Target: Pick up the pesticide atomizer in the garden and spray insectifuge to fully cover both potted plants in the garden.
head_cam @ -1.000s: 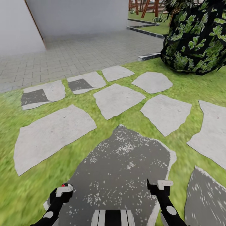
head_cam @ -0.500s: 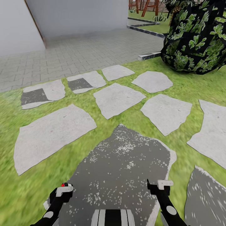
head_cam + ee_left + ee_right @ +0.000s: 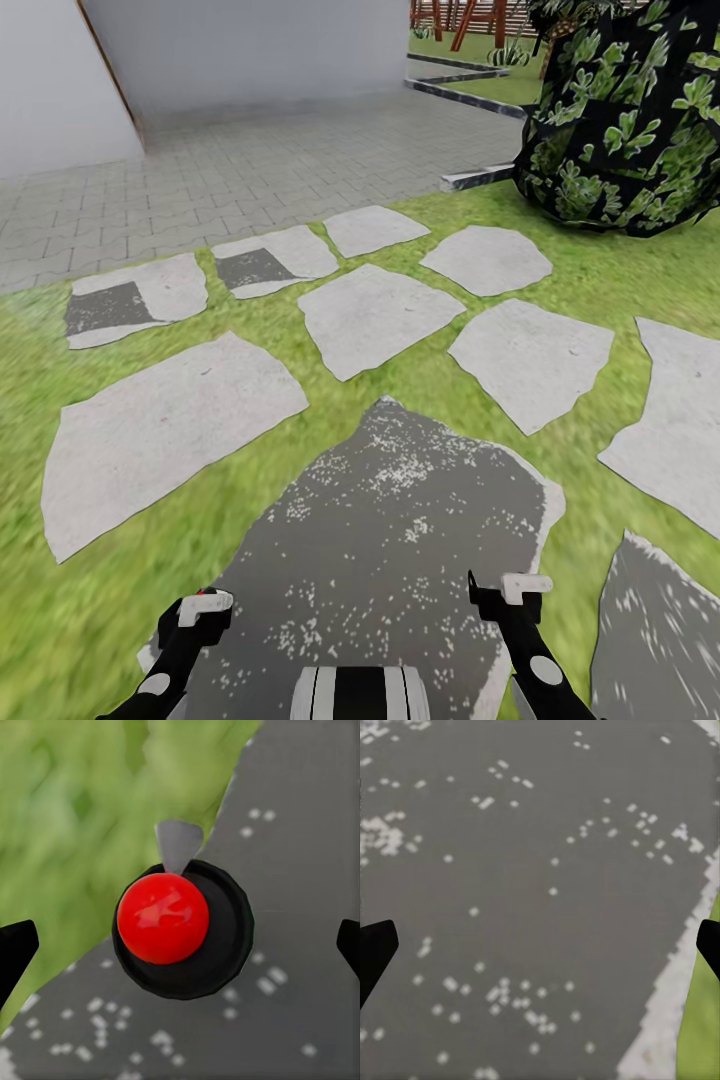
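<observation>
Garden path, mid-run: we see the pesticide atomizer (image 3: 176, 930) from above in the left wrist view, red top on a dark round body, over the edge of the dark speckled stepping stone (image 3: 400, 520) where it meets the lawn (image 3: 60, 620). The bottle sits between the left claw (image 3: 205, 603) fingertips (image 3: 15, 945), which stand spread wide, w/ a clear gap each side. We can't tell what's inside it. The right claw (image 3: 515, 590) hangs over the same stone, also spread, holding nothing. Beyond the stone lie pale stepping stones (image 3: 160, 430), then grey paving (image 3: 250, 170). A dark leafy bush (image 3: 630, 130) stands beyond the stone, to the right.
</observation>
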